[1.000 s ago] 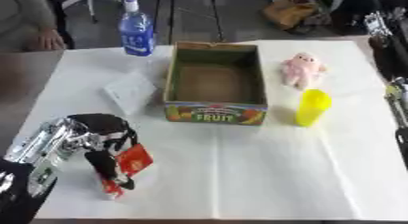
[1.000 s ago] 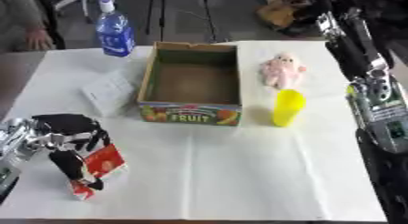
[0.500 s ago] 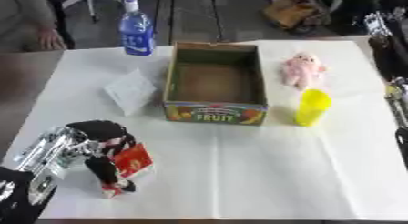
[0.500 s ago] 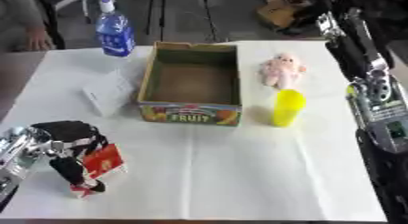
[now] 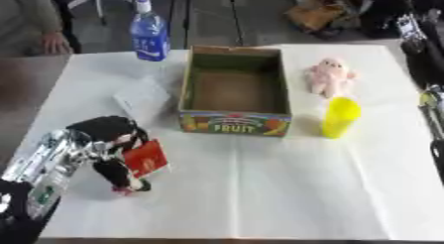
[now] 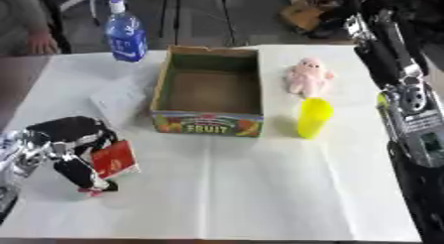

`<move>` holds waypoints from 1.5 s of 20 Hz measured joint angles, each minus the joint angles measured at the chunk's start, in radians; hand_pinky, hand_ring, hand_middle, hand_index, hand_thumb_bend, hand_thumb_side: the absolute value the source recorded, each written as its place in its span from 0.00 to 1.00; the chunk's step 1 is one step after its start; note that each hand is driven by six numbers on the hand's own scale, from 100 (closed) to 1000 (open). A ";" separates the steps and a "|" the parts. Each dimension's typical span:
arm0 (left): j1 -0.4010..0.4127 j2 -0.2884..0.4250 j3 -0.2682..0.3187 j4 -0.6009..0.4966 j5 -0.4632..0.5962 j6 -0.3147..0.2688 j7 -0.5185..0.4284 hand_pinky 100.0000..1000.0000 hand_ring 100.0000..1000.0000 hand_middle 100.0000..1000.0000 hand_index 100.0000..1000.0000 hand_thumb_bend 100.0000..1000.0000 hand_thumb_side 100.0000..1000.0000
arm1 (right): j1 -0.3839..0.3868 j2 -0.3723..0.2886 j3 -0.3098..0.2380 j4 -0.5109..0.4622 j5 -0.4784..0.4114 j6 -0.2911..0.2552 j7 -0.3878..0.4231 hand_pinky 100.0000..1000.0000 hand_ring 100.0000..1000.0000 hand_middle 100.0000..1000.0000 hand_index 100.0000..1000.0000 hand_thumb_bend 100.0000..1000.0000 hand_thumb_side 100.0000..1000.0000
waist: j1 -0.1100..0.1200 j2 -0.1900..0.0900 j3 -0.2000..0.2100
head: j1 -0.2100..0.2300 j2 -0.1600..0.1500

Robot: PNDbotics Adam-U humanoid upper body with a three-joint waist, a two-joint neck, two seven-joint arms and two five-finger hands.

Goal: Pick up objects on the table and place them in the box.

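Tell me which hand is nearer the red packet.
Left. The left hand is curled around the red packet at the table's near left; the right hand is at the right edge.

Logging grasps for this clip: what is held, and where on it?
The left hand curls round a red packet, gripping its upper left edge. The right hand is at the right edge.

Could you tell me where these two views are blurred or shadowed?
Left eye view: the left hand on the red packet is smeared; the yellow cup is soft-edged. Right eye view: the FRUIT box lettering is fuzzy, its inside shaded.
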 measured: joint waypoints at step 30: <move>-0.266 -0.361 0.204 0.548 -0.206 0.052 0.865 0.46 0.41 0.43 0.64 0.63 0.59 | -0.036 0.021 0.044 0.001 -0.035 0.003 0.048 0.62 0.65 0.75 0.89 0.00 0.73 | 0.002 -0.013 -0.109 | 0.079 0.000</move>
